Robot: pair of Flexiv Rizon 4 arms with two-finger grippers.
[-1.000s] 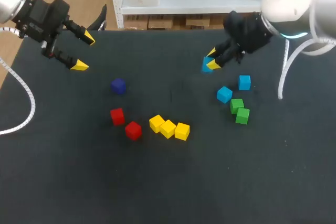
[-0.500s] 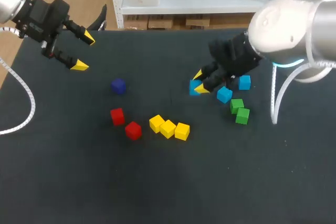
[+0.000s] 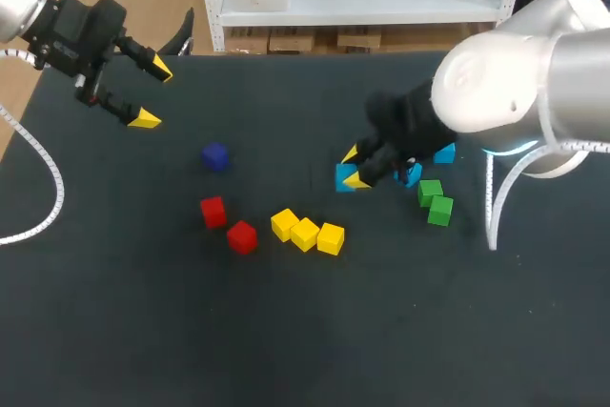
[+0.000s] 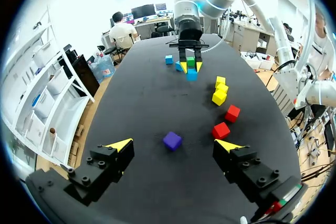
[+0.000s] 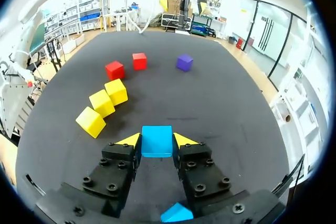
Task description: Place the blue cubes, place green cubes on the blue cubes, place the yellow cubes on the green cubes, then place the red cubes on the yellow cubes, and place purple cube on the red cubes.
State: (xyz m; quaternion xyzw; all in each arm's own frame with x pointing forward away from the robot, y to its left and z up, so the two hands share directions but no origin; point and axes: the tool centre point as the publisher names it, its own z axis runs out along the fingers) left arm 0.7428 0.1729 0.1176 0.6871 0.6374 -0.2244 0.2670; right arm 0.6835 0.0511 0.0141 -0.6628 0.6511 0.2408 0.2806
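Three blue cubes share the dark tabletop, and one of them, the held blue cube, is clamped between the two yellow tips of the right claw, gripped from both sides. Whether it touches the surface beneath cannot be told. The loose blue cubes lie just behind that claw, partly hidden by the arm, with one showing under the claw's body in the right wrist view. The two green cubes lie touching each other, just beside them. Ahead of the right claw and off to one side, the three yellow cubes form a close row. The two red cubes lie beyond them, near each other but apart. The purple cube lies alone, farther ahead. The left claw hangs near the far corner with its fingers spread wide, gripping nothing, well apart from every cube. The purple one is nearest, ahead of the gap between its tips.
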